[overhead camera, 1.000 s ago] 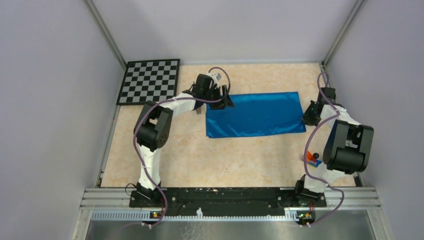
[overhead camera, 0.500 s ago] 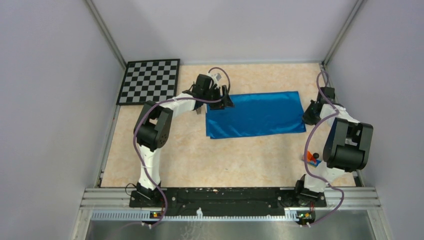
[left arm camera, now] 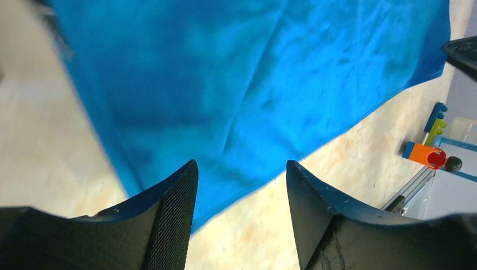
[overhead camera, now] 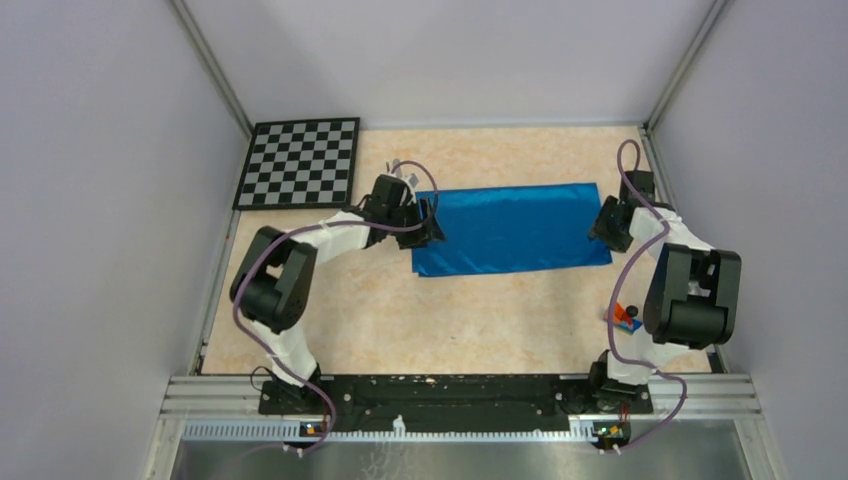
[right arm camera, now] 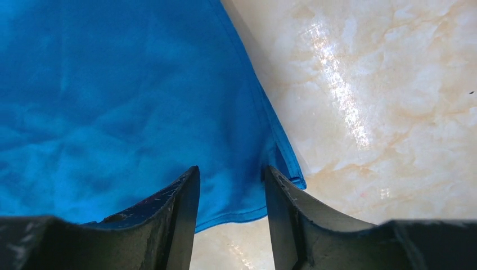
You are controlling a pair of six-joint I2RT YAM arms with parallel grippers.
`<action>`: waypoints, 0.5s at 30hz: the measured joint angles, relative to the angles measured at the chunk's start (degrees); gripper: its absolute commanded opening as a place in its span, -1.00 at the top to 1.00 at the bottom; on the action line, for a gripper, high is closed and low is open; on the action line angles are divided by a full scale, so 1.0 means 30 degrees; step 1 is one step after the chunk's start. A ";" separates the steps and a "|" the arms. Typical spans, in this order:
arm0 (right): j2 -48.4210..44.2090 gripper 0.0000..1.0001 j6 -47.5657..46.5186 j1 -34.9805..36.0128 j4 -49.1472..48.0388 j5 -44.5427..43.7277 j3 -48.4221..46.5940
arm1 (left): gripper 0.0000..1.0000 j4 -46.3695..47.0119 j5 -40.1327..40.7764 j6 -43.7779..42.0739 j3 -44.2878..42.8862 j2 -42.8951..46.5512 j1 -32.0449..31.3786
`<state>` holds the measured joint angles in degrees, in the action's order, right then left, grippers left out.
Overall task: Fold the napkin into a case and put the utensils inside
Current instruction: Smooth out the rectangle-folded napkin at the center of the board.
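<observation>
The bright blue napkin (overhead camera: 510, 228) lies flat on the table as a folded, wide rectangle. My left gripper (overhead camera: 428, 222) hovers over its left end. In the left wrist view the gripper (left arm camera: 242, 169) is open, with the napkin (left arm camera: 253, 73) and bare table below the gap. My right gripper (overhead camera: 607, 222) is at the napkin's right edge. In the right wrist view it (right arm camera: 230, 174) stands open just above the cloth's corner (right arm camera: 292, 177), and nothing is pinched. The utensils are partly in view.
A black-and-white checkerboard (overhead camera: 298, 163) lies at the far left corner. Small coloured toy bricks (overhead camera: 628, 318) sit by the right arm's base, also seen as bricks (left arm camera: 430, 152) near the table's metal edge. Grey walls enclose the table on three sides.
My left arm has swung left and nearer, along the napkin's left end. My right gripper has opened and shifted slightly left at the right edge. The napkin lies as before.
</observation>
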<state>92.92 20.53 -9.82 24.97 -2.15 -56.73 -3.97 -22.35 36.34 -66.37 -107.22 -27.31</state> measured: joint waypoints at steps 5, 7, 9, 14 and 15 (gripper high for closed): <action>-0.0736 0.05 0.0015 0.0262 -0.0044 -0.0590 0.0015 | -0.10 -0.1399 0.1566 0.1559 0.3045 0.3752 -0.0066; -0.0721 0.06 0.0022 0.0270 -0.0015 -0.0634 0.0015 | 0.09 -0.2018 0.1865 0.2448 0.3279 0.4109 -0.0080; -0.0721 0.06 0.0022 0.0270 -0.0029 -0.0692 0.0015 | 0.15 -0.2608 0.2084 0.3198 0.3279 0.3963 -0.0080; -0.0707 0.07 0.0022 0.0270 -0.0066 -0.0707 0.0015 | 0.16 -0.3832 0.2747 0.4816 0.3271 0.3075 -0.0146; -0.0678 0.07 0.0022 0.0270 -0.0073 -0.0707 0.0015 | 0.13 -0.4051 0.2871 0.5020 0.3264 0.2900 -0.0182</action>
<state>90.89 20.60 -9.02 24.75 -4.27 -56.69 -16.12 -13.74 51.40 -56.58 -98.52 -27.86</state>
